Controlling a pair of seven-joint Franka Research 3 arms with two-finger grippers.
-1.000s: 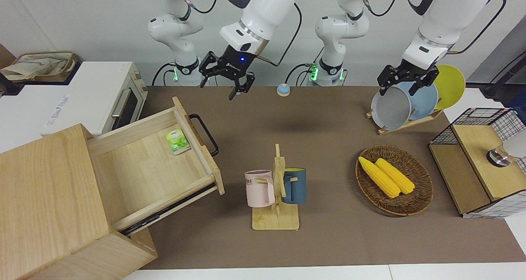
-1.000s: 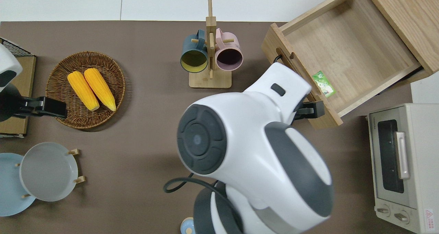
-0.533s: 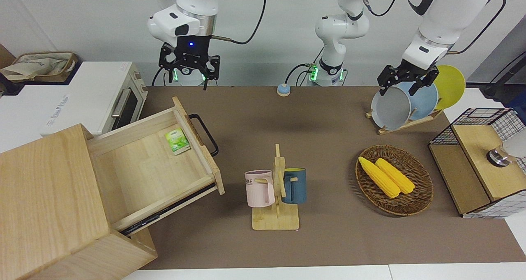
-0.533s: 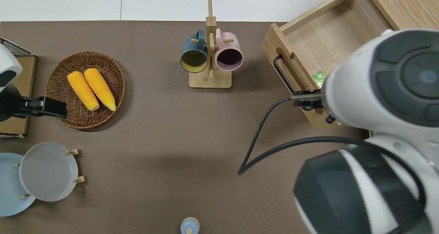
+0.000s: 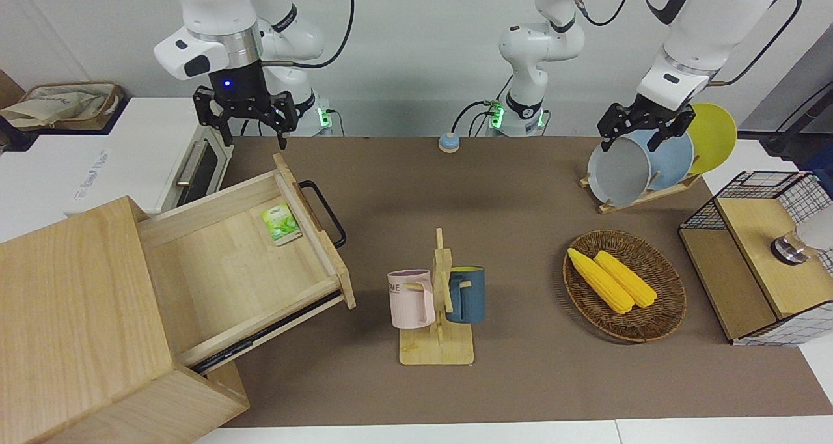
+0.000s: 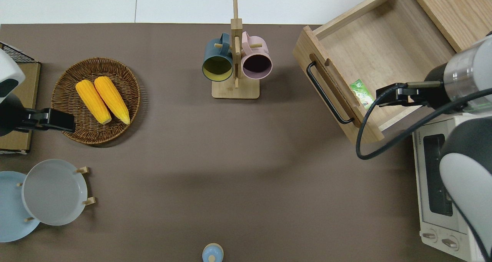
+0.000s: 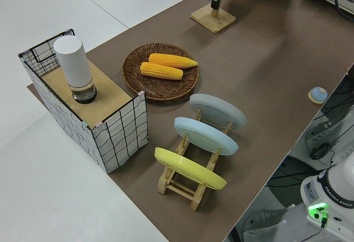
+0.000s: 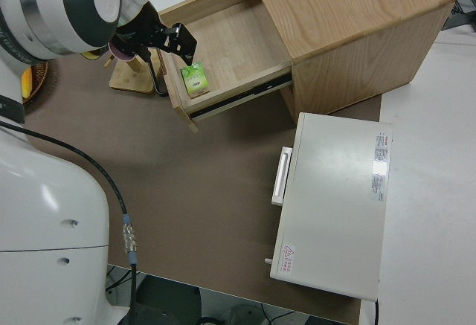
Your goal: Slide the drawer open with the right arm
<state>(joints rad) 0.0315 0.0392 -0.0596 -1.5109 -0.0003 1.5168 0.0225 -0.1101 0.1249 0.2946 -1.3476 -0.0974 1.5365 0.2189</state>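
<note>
The light-wood drawer (image 5: 221, 268) stands pulled far out of its pale wooden box (image 5: 71, 314). Its black bar handle (image 5: 325, 213) faces the middle of the table. A small green packet (image 5: 281, 223) lies inside, against the drawer front. My right gripper (image 5: 254, 138), blue light on its wrist, hangs open in the air and holds nothing. In the overhead view its black fingers reach out from the wrist; it is over the drawer's (image 6: 384, 50) side wall, next to the toaster oven (image 6: 446, 185) and clear of the handle (image 6: 328, 95). The left arm is parked, its gripper (image 5: 641, 138) open.
A white toaster oven (image 5: 195, 164) stands nearer to the robots than the box. A mug rack (image 5: 437, 301) with two mugs is mid-table. Toward the left arm's end are a wicker basket (image 5: 657, 320) with corn, a plate rack (image 5: 644, 164) and a wire-grid cabinet (image 5: 761, 255).
The right arm has swung from over the middle of the table toward the toaster oven end, gripper open throughout. The drawer and the left arm have not moved.
</note>
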